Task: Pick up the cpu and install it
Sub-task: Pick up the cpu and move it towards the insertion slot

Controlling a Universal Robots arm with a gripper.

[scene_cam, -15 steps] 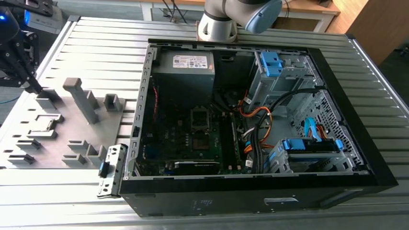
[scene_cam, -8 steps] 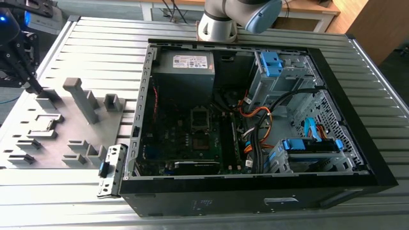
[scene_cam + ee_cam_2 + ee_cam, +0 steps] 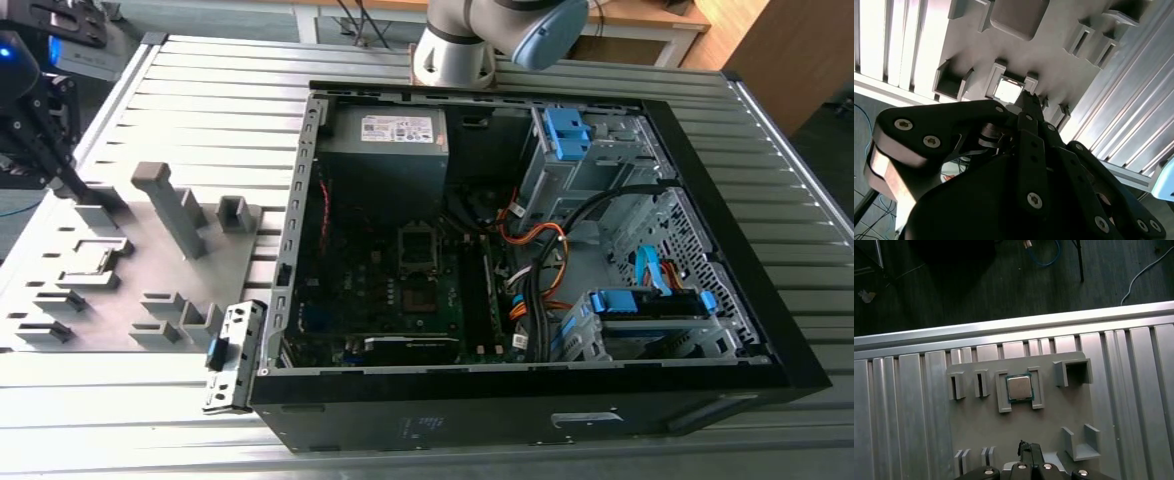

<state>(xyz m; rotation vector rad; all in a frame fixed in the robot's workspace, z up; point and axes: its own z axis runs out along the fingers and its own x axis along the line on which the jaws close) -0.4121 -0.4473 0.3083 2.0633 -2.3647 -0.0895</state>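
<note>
Gripper [image 3: 1024, 445] near chip [image 3: 1019, 388], fingers closed, empty.
Lowered so, they would likely strike the chip, at the case's [image 3: 481, 405] nine o'clock.

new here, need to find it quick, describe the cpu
Beside the open computer case lies a grey fixture plate on the ribbed table. The cpu sits flat between two raised brackets, the lone silvery metal square among grey plastic blocks.

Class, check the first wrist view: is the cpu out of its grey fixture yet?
No, the cpu lies flat between raised blocks on the grey fixture plate.
</note>
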